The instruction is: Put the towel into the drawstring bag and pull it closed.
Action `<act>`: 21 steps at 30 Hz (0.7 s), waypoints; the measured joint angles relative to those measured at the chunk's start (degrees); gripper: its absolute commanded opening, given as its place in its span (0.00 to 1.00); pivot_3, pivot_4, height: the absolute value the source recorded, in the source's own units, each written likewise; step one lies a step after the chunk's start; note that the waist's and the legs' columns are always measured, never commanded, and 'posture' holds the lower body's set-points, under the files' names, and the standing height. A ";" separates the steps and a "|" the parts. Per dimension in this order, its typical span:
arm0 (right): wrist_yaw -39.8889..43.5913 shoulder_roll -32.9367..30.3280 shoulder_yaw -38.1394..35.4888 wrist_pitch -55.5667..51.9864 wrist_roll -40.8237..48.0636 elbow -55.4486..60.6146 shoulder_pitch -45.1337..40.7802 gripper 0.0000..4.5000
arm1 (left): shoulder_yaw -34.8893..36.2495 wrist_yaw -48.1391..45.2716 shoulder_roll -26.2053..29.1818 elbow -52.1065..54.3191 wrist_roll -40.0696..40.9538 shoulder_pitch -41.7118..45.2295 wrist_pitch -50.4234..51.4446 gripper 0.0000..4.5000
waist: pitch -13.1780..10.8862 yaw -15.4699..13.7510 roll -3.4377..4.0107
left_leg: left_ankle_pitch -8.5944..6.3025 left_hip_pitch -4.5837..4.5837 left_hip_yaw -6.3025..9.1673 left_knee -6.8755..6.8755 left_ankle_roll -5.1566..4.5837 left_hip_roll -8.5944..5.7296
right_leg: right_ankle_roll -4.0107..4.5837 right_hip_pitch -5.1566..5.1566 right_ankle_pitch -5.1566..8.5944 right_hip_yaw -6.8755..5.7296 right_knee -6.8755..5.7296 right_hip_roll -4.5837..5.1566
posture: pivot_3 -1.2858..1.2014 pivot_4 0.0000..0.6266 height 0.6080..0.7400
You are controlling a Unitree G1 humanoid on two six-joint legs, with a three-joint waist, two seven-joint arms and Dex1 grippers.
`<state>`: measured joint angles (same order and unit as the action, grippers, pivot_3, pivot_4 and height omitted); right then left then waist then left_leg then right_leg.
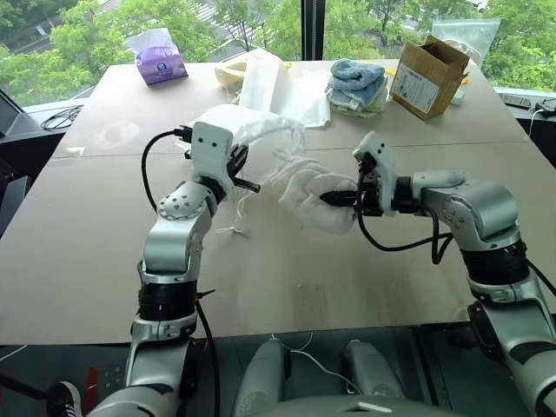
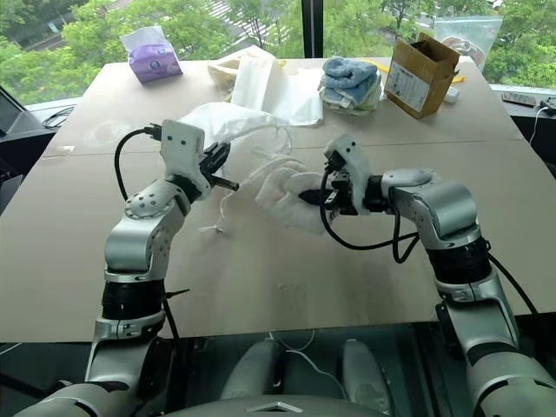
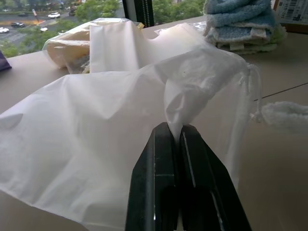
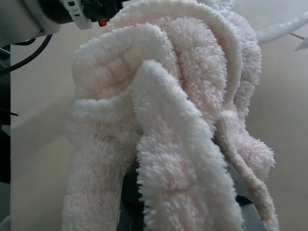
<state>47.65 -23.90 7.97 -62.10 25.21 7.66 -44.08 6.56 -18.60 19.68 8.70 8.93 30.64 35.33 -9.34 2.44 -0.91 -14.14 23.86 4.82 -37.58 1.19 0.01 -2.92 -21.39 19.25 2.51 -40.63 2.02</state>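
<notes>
The towel point(image 1: 308, 198), a fluffy cream-white cloth, hangs bunched above the table's middle with my right gripper point(image 1: 335, 198) shut on it. In the right wrist view the towel point(image 4: 159, 110) drapes over the fingers and hides them. To its left, the drawstring bag point(image 1: 252, 130) is a thin, see-through white sack lying partly on the table, with its near edge lifted. My left gripper point(image 1: 254, 185) is shut on that edge, and the left wrist view shows its fingers point(image 3: 159, 159) pinched on the fabric point(image 3: 110, 115). White cords point(image 1: 236, 221) dangle below it. Towel and bag mouth are close together.
At the table's far side sit a purple tissue pack point(image 1: 156, 56), a heap of white sheets and plastic bags point(image 1: 278, 82), a stack of light-blue and white towels point(image 1: 358, 85) and an open cardboard box point(image 1: 427, 76). The beige table point(image 1: 87, 261) ends near my body.
</notes>
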 measured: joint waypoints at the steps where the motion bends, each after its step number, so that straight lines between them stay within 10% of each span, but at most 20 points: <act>1: -0.46 0.10 0.07 0.22 -0.02 -0.21 -0.22 0.01 | 0.00 -0.27 0.02 0.51 0.50 0.15 0.84 0.00 | 0.00 0.00 0.00 | 0.00 0.00 -0.01 0.00 0.00 0.00 | 0.00 0.00 0.00 0.01 0.00 0.00 | 0.52 0.24 1.00; 21: -13.88 5.44 0.21 7.41 -7.83 -14.54 -5.44 0.01 | -1.85 -13.83 3.53 8.70 17.24 -3.82 9.83 0.00 | -0.02 0.00 0.02 | 0.02 0.00 -0.10 0.05 0.04 0.02 | 0.01 -0.07 0.00 0.10 0.00 -0.01 | 0.52 0.24 1.00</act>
<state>33.77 -18.47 8.18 -54.69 17.39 -6.88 -49.52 4.71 -32.44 23.21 17.41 26.17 26.82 45.16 -9.36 2.44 -0.89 -14.11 23.86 4.72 -37.53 1.23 0.03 -2.92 -21.45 19.25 2.61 -40.63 2.01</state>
